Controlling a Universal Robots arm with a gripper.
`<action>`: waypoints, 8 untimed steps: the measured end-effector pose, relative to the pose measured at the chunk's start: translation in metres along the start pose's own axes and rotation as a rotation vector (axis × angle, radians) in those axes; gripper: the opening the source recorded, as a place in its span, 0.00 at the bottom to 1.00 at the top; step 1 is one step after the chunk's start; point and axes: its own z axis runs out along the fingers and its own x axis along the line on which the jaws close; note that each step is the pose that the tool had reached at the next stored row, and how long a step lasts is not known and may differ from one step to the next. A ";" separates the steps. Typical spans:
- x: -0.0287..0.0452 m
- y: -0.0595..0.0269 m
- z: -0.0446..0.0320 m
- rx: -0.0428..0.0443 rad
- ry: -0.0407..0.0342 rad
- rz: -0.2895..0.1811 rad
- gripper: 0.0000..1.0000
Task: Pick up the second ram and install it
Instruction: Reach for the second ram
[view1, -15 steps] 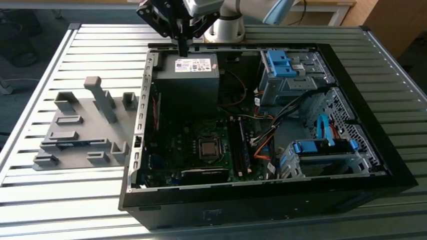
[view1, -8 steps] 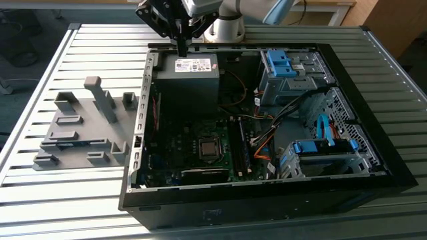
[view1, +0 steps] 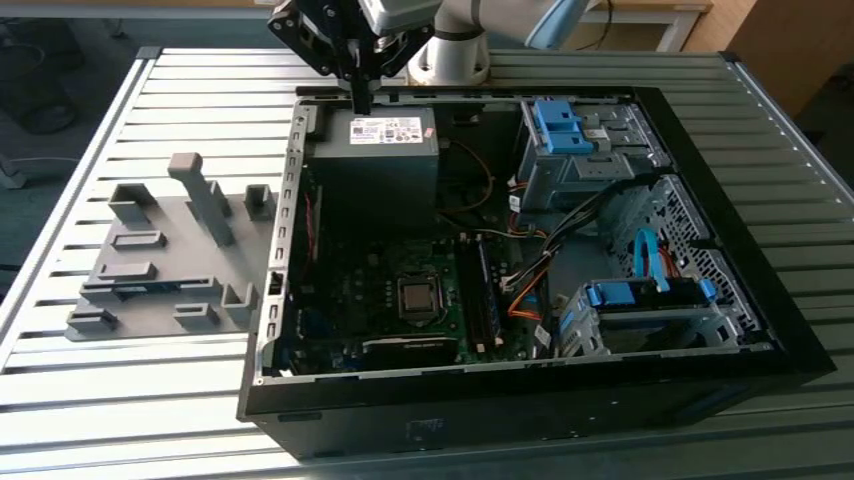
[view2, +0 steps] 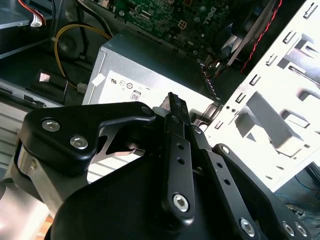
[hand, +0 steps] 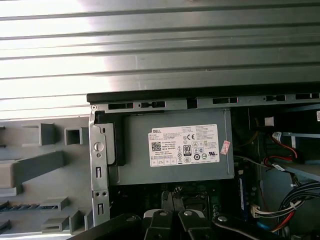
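Our black two-finger gripper hangs over the far edge of the open black computer case, just above the grey metal power supply box with its white label. In the second wrist view the gripper has its fingers drawn together, and we see nothing between them.

We take the second ram to be the thin blue-green strip lying low in a slot of the grey plastic holder block tray. That tray rests on the slatted aluminium table, to the exterior view's left of the case and well apart from the gripper. The first wrist view shows the same bluish strip sunk between grey ribs.

The risks we see from here:
- With the fingers closed, a descent onto the board would press on its edge or chips instead of straddling it
- The board sits deep among upright holder posts, so a slightly off approach could knock a post, shift the tray, or catch plastic instead of the board
- A grip off the board's middle could let it tilt, and a tilted board would jam against the slot on the green motherboard
- The loose black, orange and red cables lie near the memory slots and could snag a finger on the way in
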 end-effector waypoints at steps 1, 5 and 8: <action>0.0002 0.0000 0.0000 -0.0001 0.0000 0.000 0.11; 0.0009 -0.0001 0.0001 0.0000 0.0003 0.000 0.11; 0.0015 -0.0001 0.0002 -0.0001 0.0005 0.000 0.11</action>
